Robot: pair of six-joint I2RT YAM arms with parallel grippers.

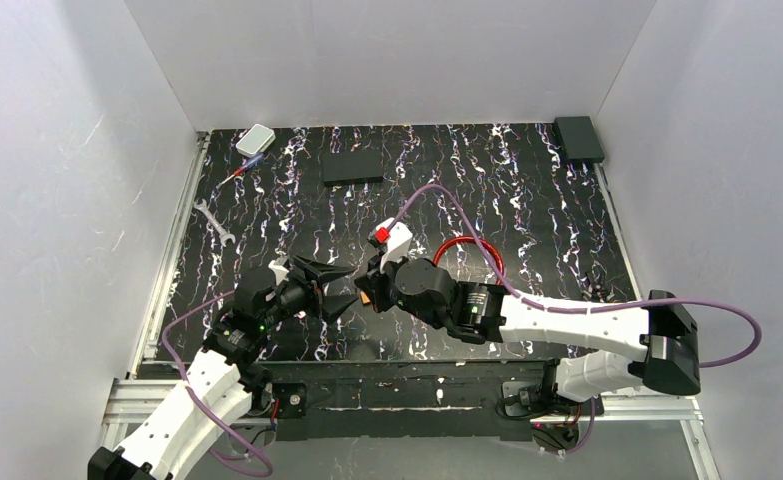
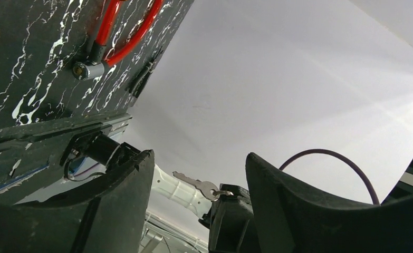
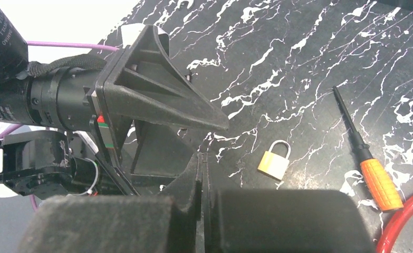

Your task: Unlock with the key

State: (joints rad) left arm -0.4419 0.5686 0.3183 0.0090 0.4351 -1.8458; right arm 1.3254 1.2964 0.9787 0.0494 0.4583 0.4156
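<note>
The key is small and silver, on a thin ring. My right gripper is shut and pinches it at the ring end, blade sticking out. My left gripper is open, and the key hangs between its two fingers without touching them. In the top view both grippers meet tip to tip above the near middle of the table, left and right. The brass padlock lies shut on the table just beyond my right gripper. The key is hidden in the right wrist view.
An orange-handled tool with a thin black rod lies right of the padlock. A red cable lock with a silver cylinder lies behind the right arm. A silver wrench, a white box and two black boxes lie farther back.
</note>
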